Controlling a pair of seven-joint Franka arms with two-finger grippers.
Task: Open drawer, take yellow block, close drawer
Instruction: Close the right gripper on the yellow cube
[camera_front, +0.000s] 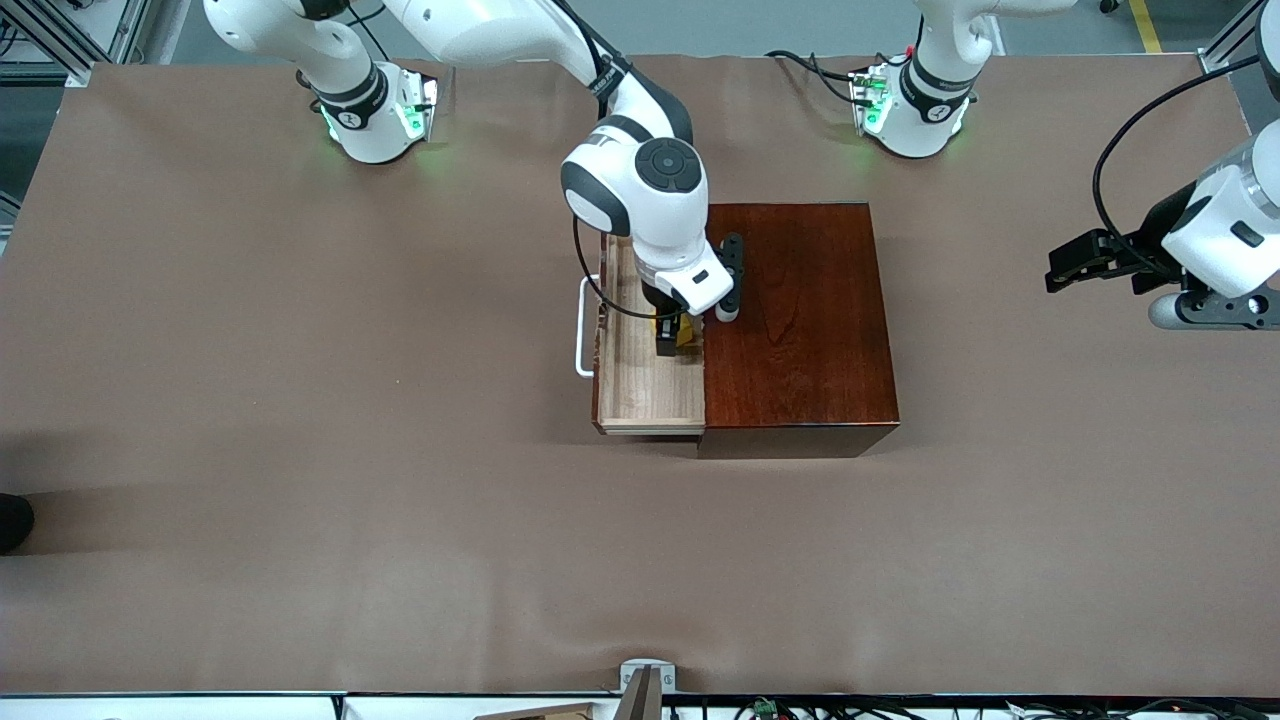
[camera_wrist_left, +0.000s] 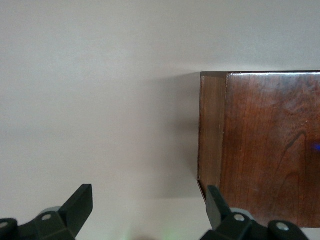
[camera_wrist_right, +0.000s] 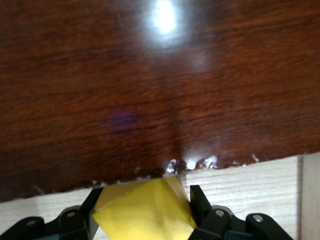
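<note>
— Yellow block (camera_wrist_right: 145, 210): where now?
— Clamped between the fingers of the right gripper (camera_front: 668, 340), down inside the drawer (camera_front: 640, 385), hard against the edge of the wooden box (camera_front: 800, 320). Near the middle of the desk (camera_front: 300, 450), well away from every corner.
— Step in hand?
— Drawer already pulled out toward the right arm's end, white handle (camera_front: 582, 328) showing. Taking the block, by the look of it: grasped, not yet lifted clear.
— Next move?
— Probably a straight lift, minding the box top overhanging just beside the block. Then setting the block down on bare desk and pushing the drawer shut.
— Left gripper (camera_wrist_left: 150, 212)?
— Waiting over the edge of the desk at the left arm's end, fingers spread wide, holding nothing, a corner of the box in its wrist view.
</note>
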